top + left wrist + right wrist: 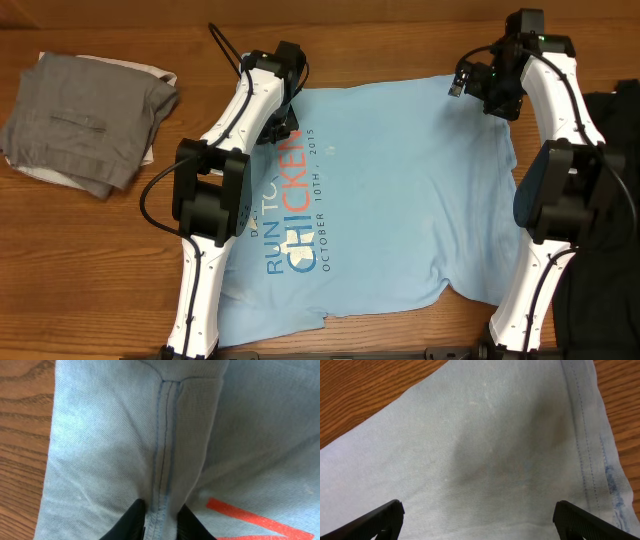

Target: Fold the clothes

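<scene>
The light blue T-shirt (pixel 400 190) lies spread, print side up, on the wooden table (pixel 90 260). The left gripper (pixel 161 510) is closing around a stitched seam at its edge. The right gripper (pixel 479 515) hovers wide over the hem corner.

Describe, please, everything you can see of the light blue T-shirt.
The light blue T-shirt, of soft knit cloth, lies spread and slightly rumpled on the wooden table, blue and orange print up. The left jaws are closing around a stitched seam at one edge; the right jaws stand open over a hemmed corner.
</scene>
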You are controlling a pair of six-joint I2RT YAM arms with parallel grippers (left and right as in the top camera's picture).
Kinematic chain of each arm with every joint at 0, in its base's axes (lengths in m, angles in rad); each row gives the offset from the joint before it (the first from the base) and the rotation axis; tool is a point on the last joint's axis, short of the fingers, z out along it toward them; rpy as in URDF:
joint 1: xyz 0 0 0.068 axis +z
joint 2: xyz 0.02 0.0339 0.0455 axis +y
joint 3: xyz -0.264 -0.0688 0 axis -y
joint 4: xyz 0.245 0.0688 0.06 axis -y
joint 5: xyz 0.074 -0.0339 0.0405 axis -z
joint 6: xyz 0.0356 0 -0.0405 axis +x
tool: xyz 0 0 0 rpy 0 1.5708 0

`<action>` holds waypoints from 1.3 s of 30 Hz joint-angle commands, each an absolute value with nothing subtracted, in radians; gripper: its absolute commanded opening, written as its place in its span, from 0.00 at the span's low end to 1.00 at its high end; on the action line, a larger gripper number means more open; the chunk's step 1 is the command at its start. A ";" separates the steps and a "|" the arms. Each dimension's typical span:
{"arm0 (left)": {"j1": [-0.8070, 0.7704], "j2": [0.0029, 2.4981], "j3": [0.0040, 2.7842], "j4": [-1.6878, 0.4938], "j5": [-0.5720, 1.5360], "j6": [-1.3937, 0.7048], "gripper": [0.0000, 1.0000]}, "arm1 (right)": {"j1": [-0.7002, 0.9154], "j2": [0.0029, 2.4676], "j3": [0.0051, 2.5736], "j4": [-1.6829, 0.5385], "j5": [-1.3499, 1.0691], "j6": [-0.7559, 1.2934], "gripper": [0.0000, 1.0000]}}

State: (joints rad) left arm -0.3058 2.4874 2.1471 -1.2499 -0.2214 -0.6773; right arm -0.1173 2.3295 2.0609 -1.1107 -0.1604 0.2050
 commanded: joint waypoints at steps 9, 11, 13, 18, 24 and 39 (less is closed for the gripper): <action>-0.281 2.491 2.255 -1.367 -0.323 -0.598 0.18 | -0.119 2.319 2.082 -1.105 -0.170 0.201 1.00; -0.274 2.491 2.263 -1.389 -0.353 -0.597 0.18 | -0.119 2.319 2.082 -1.105 -0.170 0.201 1.00; -0.263 2.491 2.263 -1.406 -0.377 -0.585 0.18 | -0.119 2.319 2.082 -1.105 -0.170 0.201 1.00; -0.231 2.491 2.263 -1.419 -0.403 -0.570 0.18 | -0.119 2.319 2.082 -1.105 -0.170 0.201 1.00; -0.189 2.491 2.263 -1.414 -0.349 -0.568 0.26 | -0.119 2.319 2.082 -1.105 -0.170 0.201 1.00; -0.247 2.493 2.260 -1.316 -0.112 -0.576 0.45 | -0.119 2.319 2.082 -1.106 -0.170 0.201 1.00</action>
